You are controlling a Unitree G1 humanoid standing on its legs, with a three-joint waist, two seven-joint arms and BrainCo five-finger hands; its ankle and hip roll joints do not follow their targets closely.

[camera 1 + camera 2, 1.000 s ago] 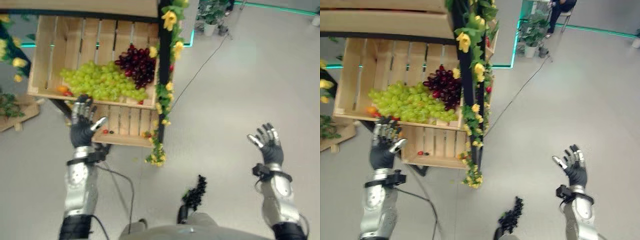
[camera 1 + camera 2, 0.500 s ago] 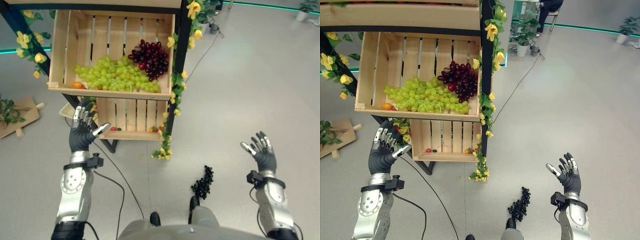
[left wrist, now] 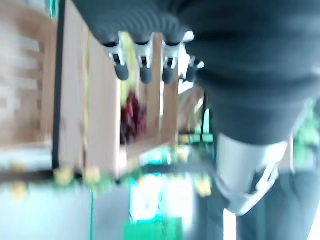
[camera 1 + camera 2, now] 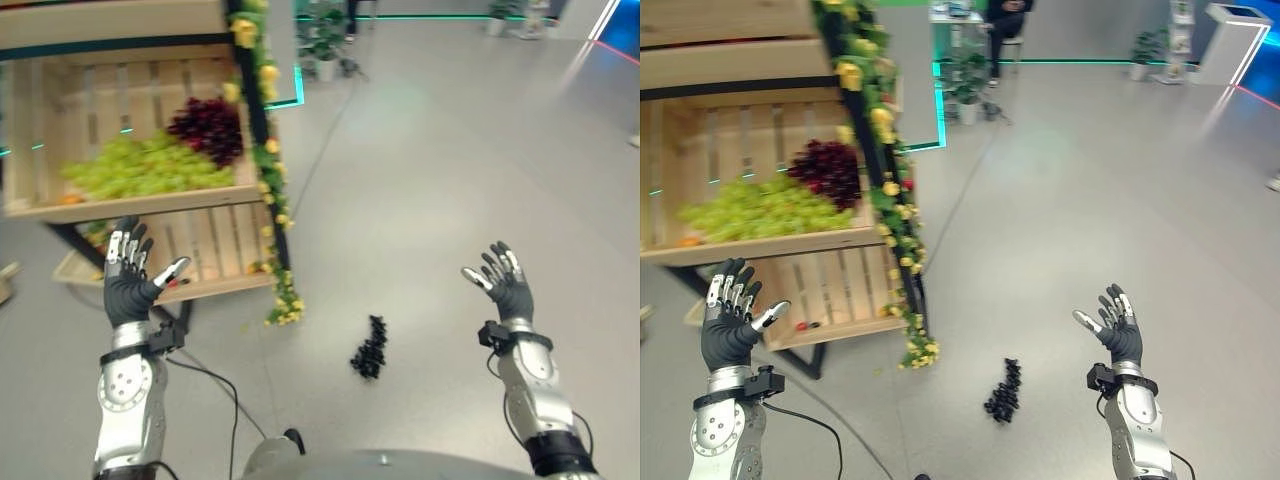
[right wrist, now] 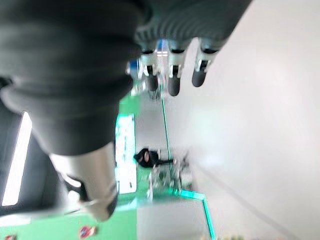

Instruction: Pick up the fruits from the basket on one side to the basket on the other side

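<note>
A wooden crate (image 4: 40, 205) on a black stand holds green grapes (image 4: 130, 168) and a dark red grape bunch (image 4: 208, 127); the red bunch (image 3: 131, 116) also shows in the left wrist view. A dark grape bunch (image 4: 369, 349) lies on the grey floor between my arms. My left hand (image 4: 127, 283) is raised in front of the lower crate (image 4: 215, 255), fingers straight, holding nothing. My right hand (image 4: 503, 284) is up over bare floor at the right, fingers spread and empty.
Yellow flowers and leaves (image 4: 268, 150) climb the stand's black post. Small red fruits (image 4: 805, 325) lie in the lower crate. Potted plants (image 4: 966, 90) and a seated person (image 4: 1002, 22) are far back. Open floor lies to the right.
The camera has swung to the right, so the crates now sit at the left edge. Both hands stay raised and open, holding nothing.
</note>
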